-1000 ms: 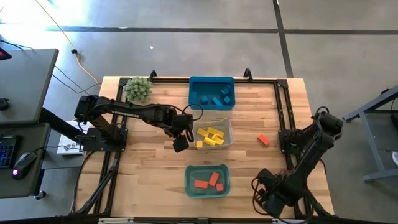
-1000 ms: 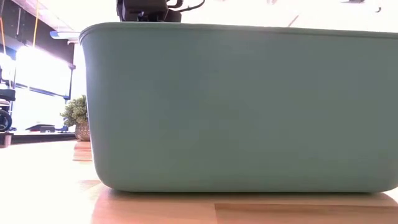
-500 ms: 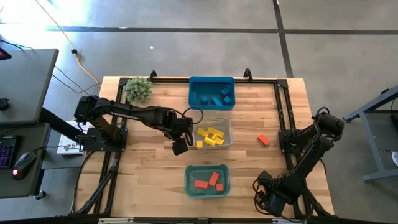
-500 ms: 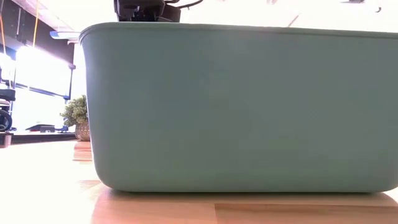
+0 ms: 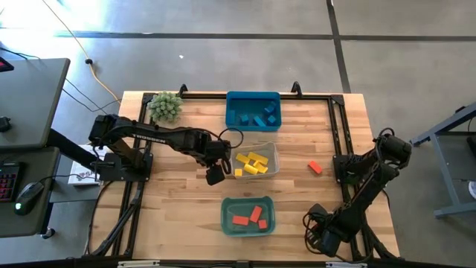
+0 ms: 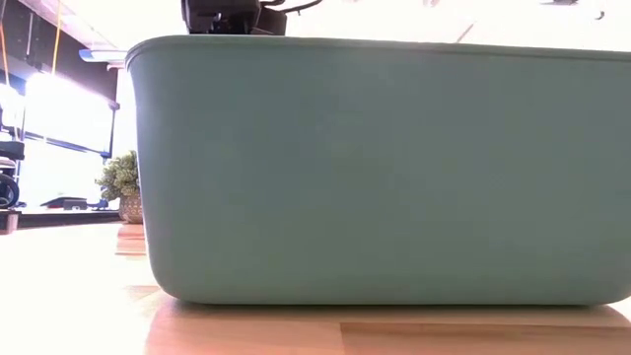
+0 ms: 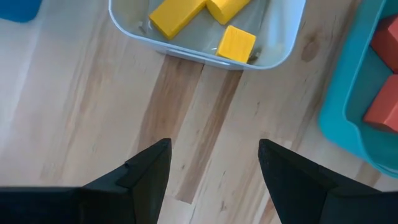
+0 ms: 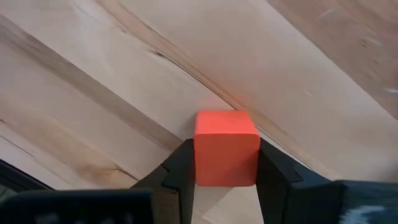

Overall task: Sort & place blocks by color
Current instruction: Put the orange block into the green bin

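A red block [image 8: 226,148] sits between the fingers of my right gripper [image 8: 225,163], which is shut on it at the table's near right corner [image 5: 326,240]; the high view hides this block under the gripper. Another red block [image 5: 315,167] lies flat on the wood at the right. My left gripper [image 7: 214,155] hangs open over bare wood [image 5: 216,176], just left of the white bin [image 5: 274,168] of yellow blocks [image 5: 253,161]. Blue blocks [image 5: 259,117] lie in the blue bin [image 5: 232,100] and red blocks [image 5: 251,217] in the teal bin [image 5: 225,223]. My right gripper pinches the red block by two opposite sides [image 8: 198,163] between its two fingers. The fingers come from above and point down. The block's top face is level, with the wooden table top right around it; I cannot tell whether its underside is on the wood.
A green spiky plant ball [image 5: 165,106] stands at the far left corner. A black frame [image 5: 338,134] runs along the table's edges. In the low view the teal bin's wall [image 6: 375,168] fills nearly everything. Bare wood lies between the bins and the right edge.
My right arm has folded lower, and its gripper has sunk toward the table at the near right corner, drifting slightly toward the near edge. My left arm and the bins have kept still.
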Available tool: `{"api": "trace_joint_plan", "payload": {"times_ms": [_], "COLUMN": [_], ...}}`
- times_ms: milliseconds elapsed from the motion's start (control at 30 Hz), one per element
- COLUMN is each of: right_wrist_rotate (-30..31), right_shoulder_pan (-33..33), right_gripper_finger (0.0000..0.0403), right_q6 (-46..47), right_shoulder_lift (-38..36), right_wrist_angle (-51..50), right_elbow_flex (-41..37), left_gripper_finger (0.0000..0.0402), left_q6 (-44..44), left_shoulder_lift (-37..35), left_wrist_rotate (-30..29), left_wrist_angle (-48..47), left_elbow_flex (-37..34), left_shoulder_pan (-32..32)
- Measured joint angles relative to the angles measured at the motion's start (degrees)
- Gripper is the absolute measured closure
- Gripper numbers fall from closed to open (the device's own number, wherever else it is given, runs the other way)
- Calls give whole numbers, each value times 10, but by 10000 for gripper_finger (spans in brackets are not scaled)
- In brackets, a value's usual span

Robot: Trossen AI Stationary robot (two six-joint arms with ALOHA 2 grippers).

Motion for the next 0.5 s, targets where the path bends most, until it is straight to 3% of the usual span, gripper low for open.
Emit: {"api": "trace_joint_plan", "payload": {"times_ms": [267, 500], "right_wrist_rotate": [19, 102], "right_shoulder_pan": [-13, -54], "right_gripper_finger": [303, 303], "right_q6": [1, -15], "right_shoulder_lift": [1, 0], "right_wrist_angle": [1, -26], "right_elbow_flex": [23, 81], "left_gripper_finger": [170, 170], "left_q6": [34, 66], "left_shoulder_lift": [0, 0], "left_wrist_rotate": [-5, -32], "left_wrist_angle": [0, 0], "left_elbow_flex": [0, 0], "left_shoulder_pan": [9, 31]}}
